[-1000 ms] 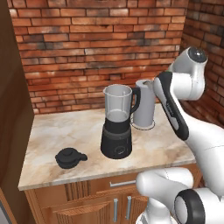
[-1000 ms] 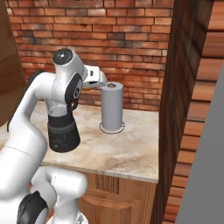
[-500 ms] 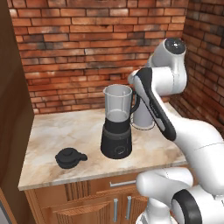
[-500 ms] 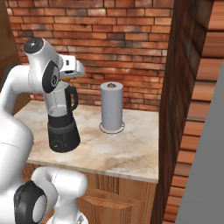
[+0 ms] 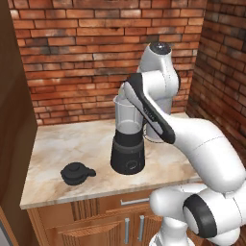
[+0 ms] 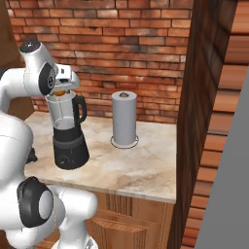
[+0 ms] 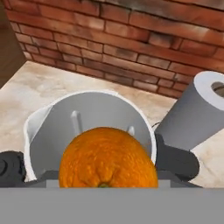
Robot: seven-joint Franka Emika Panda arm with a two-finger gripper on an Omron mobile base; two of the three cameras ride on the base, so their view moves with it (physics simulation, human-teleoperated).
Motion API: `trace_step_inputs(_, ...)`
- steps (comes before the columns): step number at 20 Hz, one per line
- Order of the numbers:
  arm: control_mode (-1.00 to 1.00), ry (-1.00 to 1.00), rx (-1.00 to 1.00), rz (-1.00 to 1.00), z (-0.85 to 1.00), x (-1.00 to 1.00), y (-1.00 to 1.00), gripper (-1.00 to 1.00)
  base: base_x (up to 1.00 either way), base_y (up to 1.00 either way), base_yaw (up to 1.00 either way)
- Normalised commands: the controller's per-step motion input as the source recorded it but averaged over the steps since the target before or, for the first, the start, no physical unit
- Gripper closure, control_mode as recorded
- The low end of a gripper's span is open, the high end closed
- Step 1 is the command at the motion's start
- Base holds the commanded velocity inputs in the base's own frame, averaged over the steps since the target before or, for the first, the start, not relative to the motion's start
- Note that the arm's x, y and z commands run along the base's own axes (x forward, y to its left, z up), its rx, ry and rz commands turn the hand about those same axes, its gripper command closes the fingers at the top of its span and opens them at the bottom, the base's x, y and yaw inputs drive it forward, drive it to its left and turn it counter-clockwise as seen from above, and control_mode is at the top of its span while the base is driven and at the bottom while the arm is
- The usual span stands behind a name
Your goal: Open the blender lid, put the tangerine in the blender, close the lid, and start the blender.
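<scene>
We look from behind the arm's left, forward and down across the beige marble counter [image 5: 72, 144] toward the red brick wall [image 5: 72, 57]. From behind its right we face the same counter and wall, sharing the tall clear glass blender on its black base [image 5: 128, 144] [image 6: 68, 131]. Our hand camera sits close above the blender's open jar [image 7: 87, 118], looking down into it.

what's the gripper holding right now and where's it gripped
The gripper holds the tangerine just above the open blender jar. The fingers are hidden, so the exact spot on the fruit cannot be told.
</scene>
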Motion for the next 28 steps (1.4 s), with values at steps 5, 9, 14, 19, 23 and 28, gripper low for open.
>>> trace_step_inputs(5, -1.00, 0.21, 0.00, 0.04, -0.11, 0.59, 0.16, 1.00, 0.00, 0.00, 0.00)
trace_step_inputs(9, -1.00, 0.18, 0.00, 0.04, -0.35, 0.35, 0.09, 1.00, 0.00, 0.00, 0.00)
trace_step_inputs(14, -1.00, 0.09, 0.00, 0.01, -0.42, 0.04, 0.00, 1.00, 0.00, 0.00, 0.00)
trace_step_inputs(19, -1.00, 0.06, -0.01, 0.00, -0.44, 0.03, 0.03, 1.00, 0.00, 0.00, 0.00)
trace_step_inputs(23, -1.00, 0.09, -0.04, 0.00, -0.51, 0.07, 0.13, 1.00, 0.00, 0.00, 0.00)
trace_step_inputs(28, -1.00, 0.12, -0.07, 0.00, -0.62, 0.00, 0.17, -1.00, 0.00, 0.00, 0.00)
